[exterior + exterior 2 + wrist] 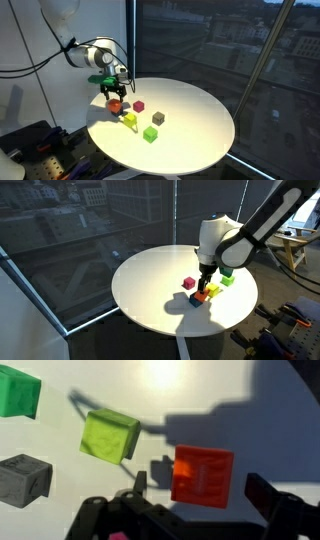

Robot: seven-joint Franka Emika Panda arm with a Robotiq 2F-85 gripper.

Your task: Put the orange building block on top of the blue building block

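Note:
The orange building block [203, 474] lies in shadow on top of the blue block, seen from above in the wrist view. My gripper [200, 487] is open, with one dark finger on each side of the block and a gap at both sides. In both exterior views the gripper [113, 96] [205, 283] hangs just over the orange block [114, 105] [206, 294]. The blue building block does not show in the wrist view. A dark patch beside the orange block [196, 301] is shadow.
On the round white table [190, 105] lie a yellow-green cube [110, 435], a green cube [18, 392], a grey cube [24, 478] and a magenta cube [138, 105], all close to the orange block. A window wall stands behind the table.

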